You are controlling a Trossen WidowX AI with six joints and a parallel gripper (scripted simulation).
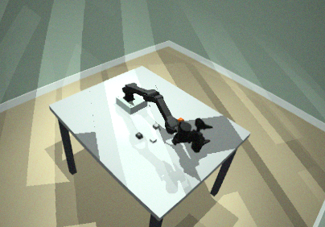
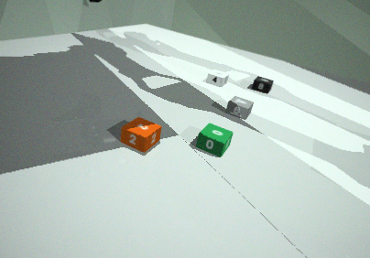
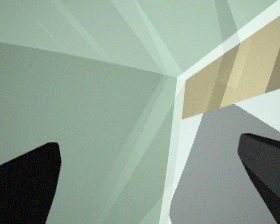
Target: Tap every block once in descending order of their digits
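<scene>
Blocks [image 1: 156, 125] [image 2: 217, 132] sit on the table [image 1: 133, 159] [image 2: 114, 209] [image 3: 192, 135], and my gripper [image 1: 204, 134] [image 3: 153, 148] is up in the air, jaws spread wide, with nothing between them and touching none of the blocks. The exterior view lets me read what the top view cannot: an orange 2 [image 2: 141, 135] near left, a green 0 [image 2: 214, 140] near and right of it, a gray block [image 2: 240, 107] behind, its digit too blurred to be sure, a white 4 [image 2: 217, 79] farther back, and a black block [image 2: 263, 84] far right, apparently 8. My wrist view shows wall [image 3: 75, 100], floor [image 3: 225, 75] and a table edge past my fingertips, no block. Open air surrounds my tips.
</scene>
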